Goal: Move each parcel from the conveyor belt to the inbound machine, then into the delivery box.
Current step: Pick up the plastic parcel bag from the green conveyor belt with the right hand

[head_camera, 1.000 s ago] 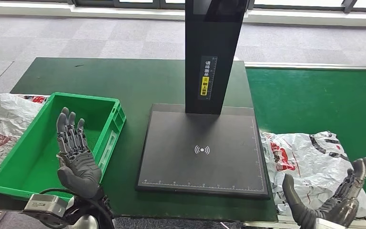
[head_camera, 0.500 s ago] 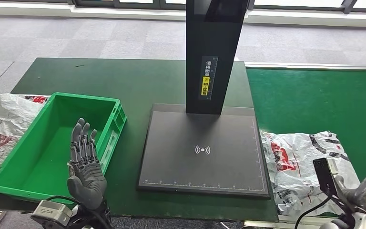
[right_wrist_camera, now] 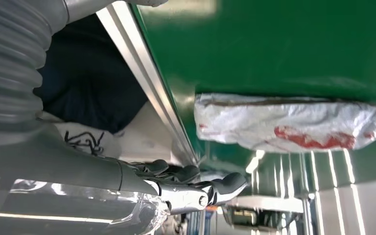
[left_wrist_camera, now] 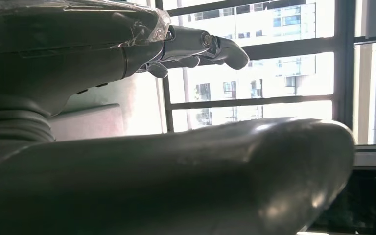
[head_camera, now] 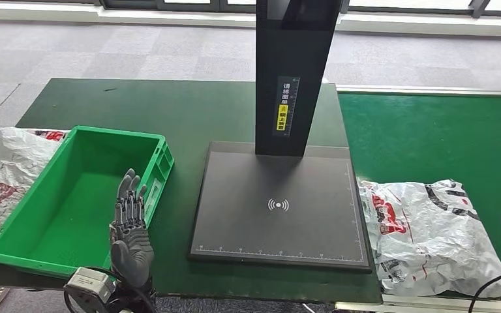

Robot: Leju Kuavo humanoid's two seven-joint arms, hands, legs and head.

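left robot hand (head_camera: 130, 225): fingers straight & spread, palm up, holding nothing; hovers at near edge of tabletop, over the near right corner of the bin. In L wrist view the thumb (left_wrist_camera: 176, 181) sits big in front, fingers (left_wrist_camera: 200, 46) stretched out toward bright windows.
right robot hand (right_wrist_camera: 191, 188): fingers loosely apart, nothing in them; above & beside the belt edge, apart from the parcel. In head view just a bit of the R wrist camera at the frame's right edge.
parcel (head_camera: 430, 235): crumpled white plastic bag w/ red & black print, lying flat on the belt's near end, well right of left robot hand, just left of right robot hand. Also seen from R wrist view (right_wrist_camera: 293, 122), lying on the green belt surface.
belt (head_camera: 430, 137): bright green, right of the scanner.
scanner (head_camera: 280, 202): black flat plate w/ white wireless mark, tall black post at its back w/ yellow label; between bin and belt, just right of left robot hand. Nothing on plate.
bin (head_camera: 59, 195): green plastic, nothing inside, touching-close to left robot hand.
tabletop (head_camera: 137, 107): dark green.
other bags (head_camera: 0, 169): white crumpled plastic, left of bin.
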